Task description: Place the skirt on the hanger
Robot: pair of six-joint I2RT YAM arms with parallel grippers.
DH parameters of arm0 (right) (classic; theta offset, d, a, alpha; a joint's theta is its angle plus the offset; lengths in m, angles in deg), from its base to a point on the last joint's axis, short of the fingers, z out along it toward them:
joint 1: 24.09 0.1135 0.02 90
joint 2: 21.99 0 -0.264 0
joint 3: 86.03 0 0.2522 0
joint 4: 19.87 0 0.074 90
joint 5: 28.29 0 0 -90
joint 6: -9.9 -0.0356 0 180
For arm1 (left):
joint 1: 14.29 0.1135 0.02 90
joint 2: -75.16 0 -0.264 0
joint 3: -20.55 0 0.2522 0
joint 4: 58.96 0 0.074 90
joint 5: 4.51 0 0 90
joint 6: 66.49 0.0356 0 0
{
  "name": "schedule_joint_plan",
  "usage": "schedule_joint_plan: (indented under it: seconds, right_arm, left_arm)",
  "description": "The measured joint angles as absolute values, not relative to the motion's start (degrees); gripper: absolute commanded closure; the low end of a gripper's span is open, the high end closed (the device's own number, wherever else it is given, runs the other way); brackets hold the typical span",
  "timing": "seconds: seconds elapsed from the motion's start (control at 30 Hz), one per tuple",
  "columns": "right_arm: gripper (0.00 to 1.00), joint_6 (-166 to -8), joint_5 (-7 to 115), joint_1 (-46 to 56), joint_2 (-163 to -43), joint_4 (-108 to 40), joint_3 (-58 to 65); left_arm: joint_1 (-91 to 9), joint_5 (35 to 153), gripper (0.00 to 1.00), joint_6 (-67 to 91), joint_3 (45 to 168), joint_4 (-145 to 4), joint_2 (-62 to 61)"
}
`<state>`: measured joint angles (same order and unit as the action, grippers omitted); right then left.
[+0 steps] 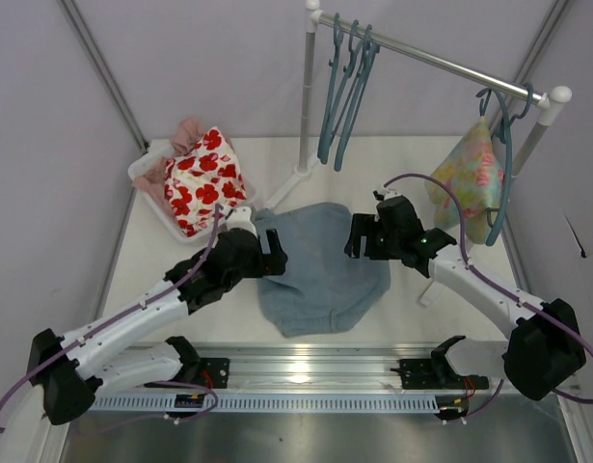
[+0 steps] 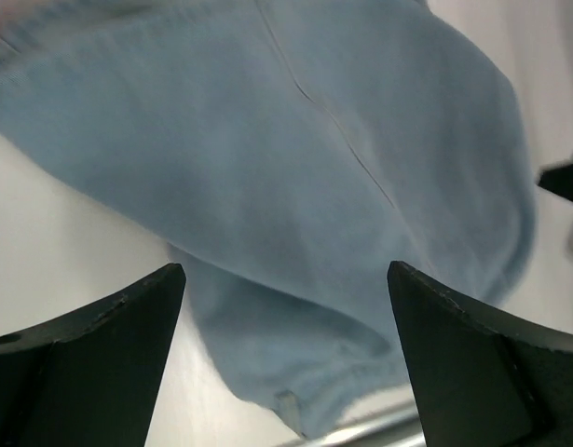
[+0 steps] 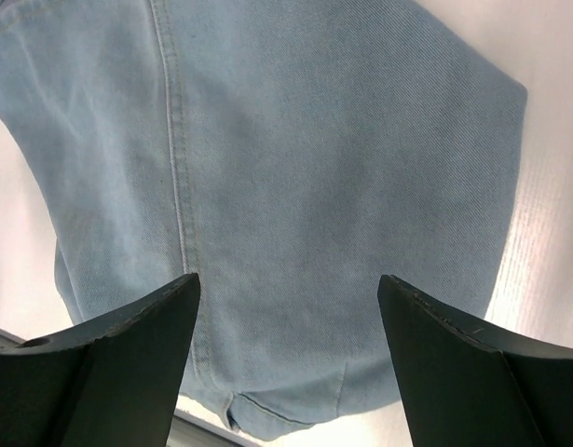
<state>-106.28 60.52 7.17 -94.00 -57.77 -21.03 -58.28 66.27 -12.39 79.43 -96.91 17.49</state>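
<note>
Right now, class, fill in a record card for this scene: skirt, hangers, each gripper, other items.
skirt: light blue denim, lying flat on the table
hangers: teal, empty, hooked on the rail
left gripper: open, over the skirt's left edge
right gripper: open, over the skirt's right edge
other: floral garment hanging from the rail; red-flowered cloth in a basket

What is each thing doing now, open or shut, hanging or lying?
skirt: lying spread on the table.
empty teal hangers: hanging on the rail.
left gripper: open, over the skirt.
right gripper: open, over the skirt.
pastel floral garment: hanging from the rail.
red-flowered cloth: heaped in the tray.
</note>
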Motion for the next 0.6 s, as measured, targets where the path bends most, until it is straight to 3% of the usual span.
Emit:
schedule_joint_plan:
  seconds: [0.17, 0.5, 0.6]
  right_arm:
    - [0.16, -106.19, 61.07, 7.04, -91.81, -58.99, -21.75]
    - [0.17, -108.42, 62.99, 4.9, -88.68, -59.47, -30.41]
    - [0.17, -108.94, 63.38, 3.35, -88.88, -58.64, -33.29]
  left_arm:
    - [-66.89, 66.68, 0.1, -23.78, 73.73, -98.76, 18.04]
    - [-73.67, 65.5, 0.17, -39.95, 64.18, -98.31, 14.37]
    - [-74.02, 64.94, 0.25, -42.4, 63.59, -96.62, 10.85]
